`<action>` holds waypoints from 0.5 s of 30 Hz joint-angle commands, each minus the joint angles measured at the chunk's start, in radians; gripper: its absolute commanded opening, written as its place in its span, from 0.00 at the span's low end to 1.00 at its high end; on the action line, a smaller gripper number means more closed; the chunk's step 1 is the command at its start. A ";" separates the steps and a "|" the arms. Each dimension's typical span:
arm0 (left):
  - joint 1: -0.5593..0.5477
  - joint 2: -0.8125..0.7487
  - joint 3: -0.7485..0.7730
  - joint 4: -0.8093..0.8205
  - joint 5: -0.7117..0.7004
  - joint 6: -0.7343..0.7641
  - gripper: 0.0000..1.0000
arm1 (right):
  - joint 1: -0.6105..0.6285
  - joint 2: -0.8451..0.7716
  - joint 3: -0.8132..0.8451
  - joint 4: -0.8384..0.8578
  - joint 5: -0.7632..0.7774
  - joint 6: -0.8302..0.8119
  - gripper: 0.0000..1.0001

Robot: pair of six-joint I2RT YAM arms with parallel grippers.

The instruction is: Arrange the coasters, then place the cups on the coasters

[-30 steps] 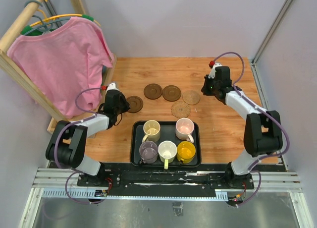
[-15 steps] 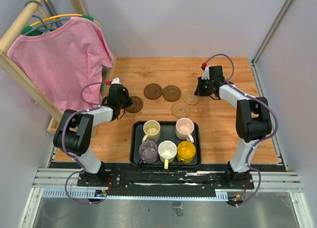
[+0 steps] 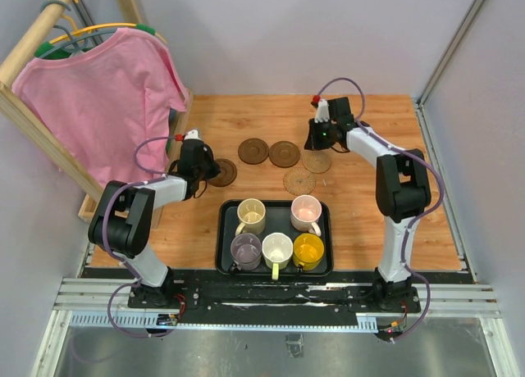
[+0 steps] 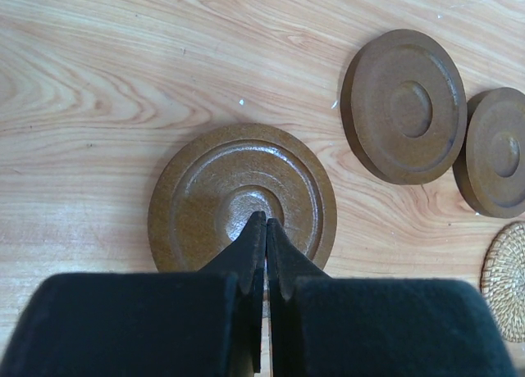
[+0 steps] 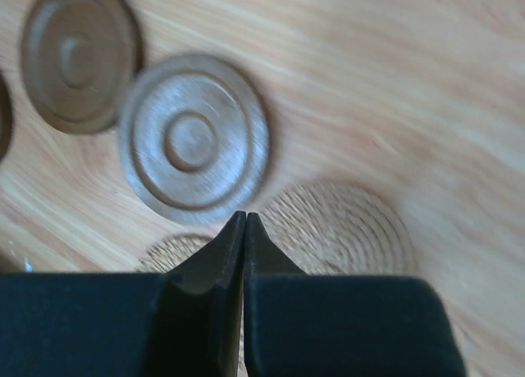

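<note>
Wooden surface: five flat round coasters lie toward its far edge, and five cups stand upright in a tray at the near edge.

Left wrist: the left end effector, pressed together, is over a dark coaster.

Right wrist: the right end effector, pressed together, is between a ringed coaster and a woven coaster.

pink shirt: on wooden rack | black tray: on table

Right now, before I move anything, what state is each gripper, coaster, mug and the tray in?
Left gripper, shut, over the leftmost dark brown disc coaster.
Right gripper, shut, at a tan woven coaster's edge.
Other two dark brown coasters, flat, bare.
Second tan woven coaster, flat, bare.
Five small handled mugs, upright, on black rectangular tray.
</note>
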 commanded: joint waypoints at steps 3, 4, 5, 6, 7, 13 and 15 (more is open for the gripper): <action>0.006 -0.019 -0.017 0.002 0.007 0.002 0.01 | 0.081 0.114 0.184 -0.086 -0.045 -0.051 0.01; 0.007 -0.021 -0.016 0.000 0.007 0.003 0.01 | 0.084 0.126 0.197 -0.090 -0.052 -0.047 0.01; 0.006 -0.022 -0.016 0.001 0.006 0.005 0.01 | 0.087 0.139 0.210 -0.092 -0.060 -0.041 0.01; 0.007 -0.022 -0.015 0.000 0.006 0.005 0.01 | 0.091 0.148 0.216 -0.093 -0.067 -0.038 0.01; 0.006 -0.022 -0.012 -0.001 0.005 0.007 0.01 | 0.095 0.155 0.222 -0.094 -0.072 -0.036 0.01; 0.005 -0.008 -0.006 0.003 0.010 0.003 0.00 | 0.125 0.208 0.235 -0.102 -0.081 -0.039 0.01; 0.006 -0.006 -0.006 0.005 0.014 0.004 0.01 | 0.127 0.225 0.238 -0.105 -0.081 -0.039 0.01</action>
